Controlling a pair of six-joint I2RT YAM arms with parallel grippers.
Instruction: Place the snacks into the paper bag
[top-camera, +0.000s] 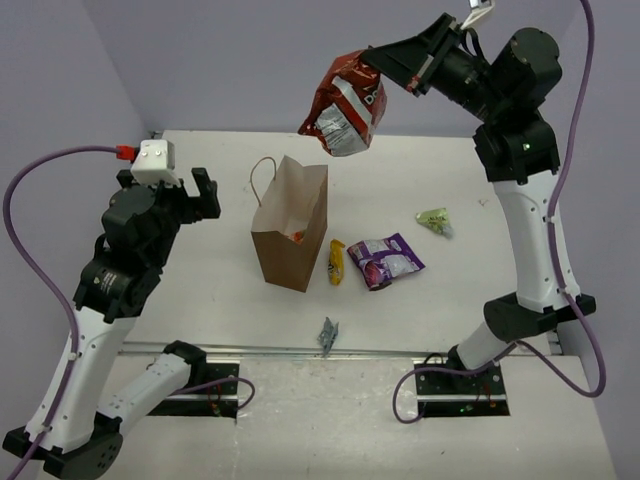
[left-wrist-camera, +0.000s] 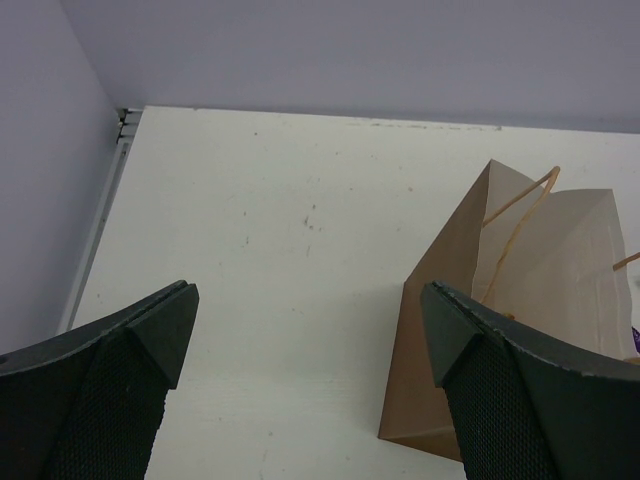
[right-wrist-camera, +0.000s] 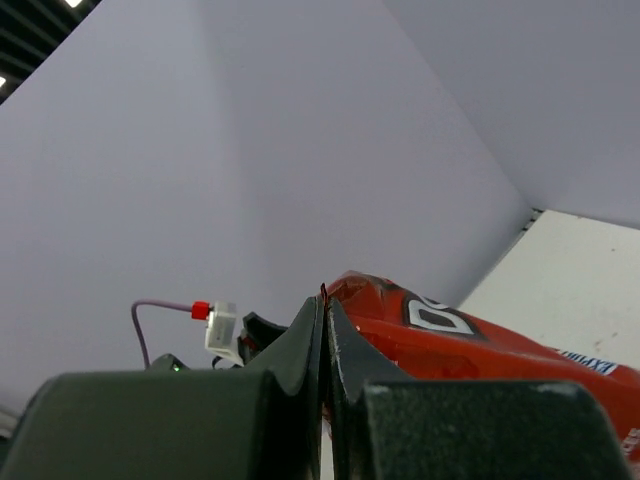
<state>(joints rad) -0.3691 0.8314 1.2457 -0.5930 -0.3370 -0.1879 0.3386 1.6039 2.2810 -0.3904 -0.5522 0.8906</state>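
My right gripper (top-camera: 385, 68) is shut on the edge of the red-and-white chip bag (top-camera: 345, 104) and holds it high above and behind the paper bag (top-camera: 291, 225); the chip bag also shows in the right wrist view (right-wrist-camera: 480, 350). The brown paper bag stands open on the table, something orange (top-camera: 296, 236) showing inside. The yellow bar (top-camera: 336, 262) and purple packet (top-camera: 386, 261) lie right of the bag. The pale green packet (top-camera: 435, 220) lies farther right. My left gripper (top-camera: 190, 192) is open and empty, left of the paper bag (left-wrist-camera: 520, 290).
A small grey foil scrap (top-camera: 328, 334) lies near the table's front edge. A lilac wall stands behind the table. A metal rail (top-camera: 300, 350) runs along the front edge by the arm bases.
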